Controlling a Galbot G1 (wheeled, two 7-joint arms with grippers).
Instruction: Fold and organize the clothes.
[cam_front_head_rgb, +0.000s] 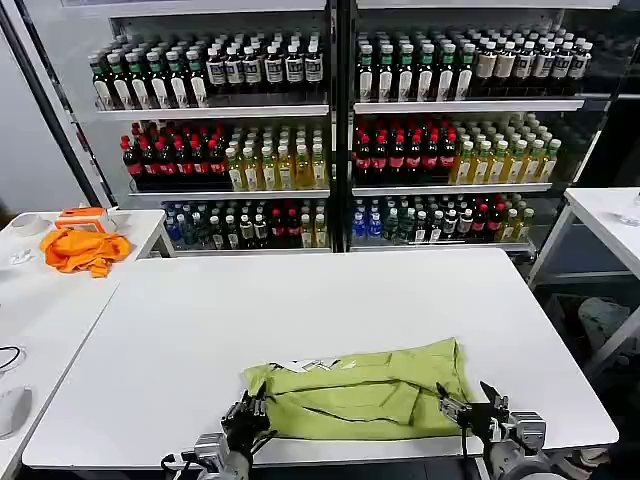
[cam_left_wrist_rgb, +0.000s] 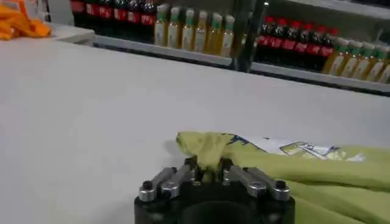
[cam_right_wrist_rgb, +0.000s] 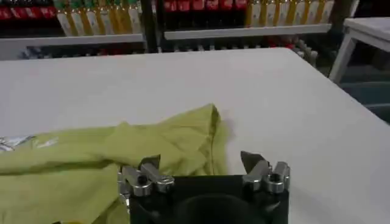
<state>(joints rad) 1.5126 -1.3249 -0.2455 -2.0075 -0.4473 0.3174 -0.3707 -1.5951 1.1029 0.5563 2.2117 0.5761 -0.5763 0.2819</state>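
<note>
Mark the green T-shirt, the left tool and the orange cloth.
green T-shirt (cam_front_head_rgb: 365, 392), head view, middle of the folded body.
left tool (cam_left_wrist_rgb: 210, 176), left wrist view, between its tips, pinching the shirt's corner.
orange cloth (cam_front_head_rgb: 84, 250), head view, centre of the heap.

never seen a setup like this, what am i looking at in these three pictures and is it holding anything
This is a two-armed robot at a white table. One picture comes from a camera on its head, looking down; the other two come from cameras on its wrists. A lime-green T-shirt lies crumpled at the table's near edge. The left end effector is shut on the shirt's corner. The right end effector is open at the shirt's other end, gripping nothing. An orange cloth sits on a side table, and shelves of bottled drinks stand behind.
</note>
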